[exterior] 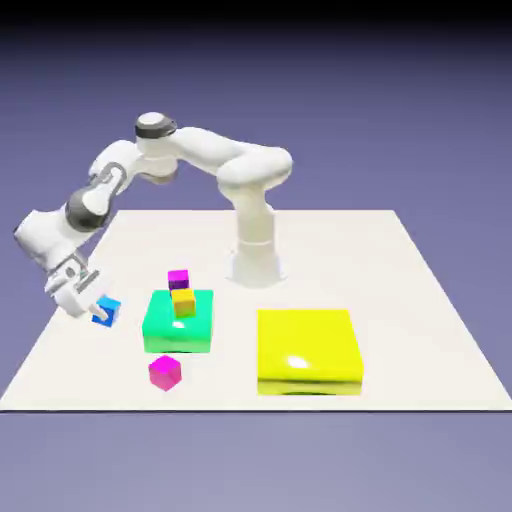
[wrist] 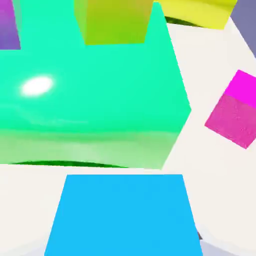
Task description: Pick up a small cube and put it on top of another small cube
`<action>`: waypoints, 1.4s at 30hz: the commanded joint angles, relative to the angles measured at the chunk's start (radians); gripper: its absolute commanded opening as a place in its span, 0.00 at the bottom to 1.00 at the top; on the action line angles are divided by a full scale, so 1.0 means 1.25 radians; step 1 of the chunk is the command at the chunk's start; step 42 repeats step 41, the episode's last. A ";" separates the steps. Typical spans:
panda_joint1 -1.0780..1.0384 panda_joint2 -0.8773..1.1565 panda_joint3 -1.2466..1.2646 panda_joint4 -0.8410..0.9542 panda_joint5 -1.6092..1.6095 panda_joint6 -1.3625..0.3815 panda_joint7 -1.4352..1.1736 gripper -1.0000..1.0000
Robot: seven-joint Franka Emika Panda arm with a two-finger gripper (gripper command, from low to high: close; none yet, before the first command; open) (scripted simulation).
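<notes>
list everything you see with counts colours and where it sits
small cube: 1, bright blue, between the gripper's fingers
cube: 1, magenta, on the table, in front of the green block
cube: 1, purple, at the green block's far edge; resting on it or behind, I can't tell
cube: 1, orange-yellow, on top of the green block
block: 1, green, on the table, exterior view's left
block: 1, yellow, on the table, exterior view's right
table: 1, off-white, under it all
backdrop: 1, blue-violet, all around
arm: 1, white with grey, based near the table's middle
gripper: 1, white, shut on the blue cube
</notes>
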 commanded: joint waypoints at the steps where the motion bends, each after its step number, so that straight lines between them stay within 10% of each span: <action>1: 0.029 -0.003 0.007 0.017 -0.014 -0.028 -0.024 0.00; 29: 0.841 -0.088 0.197 0.500 -0.437 -0.820 -0.685 0.00; 38: 0.807 -0.166 0.098 0.351 -0.508 -0.812 -0.729 0.00; 39: 0.807 -0.166 0.098 0.351 -0.508 -0.812 -0.729 1.00; 42: 0.831 -0.155 0.107 0.380 -0.504 -0.822 -0.737 1.00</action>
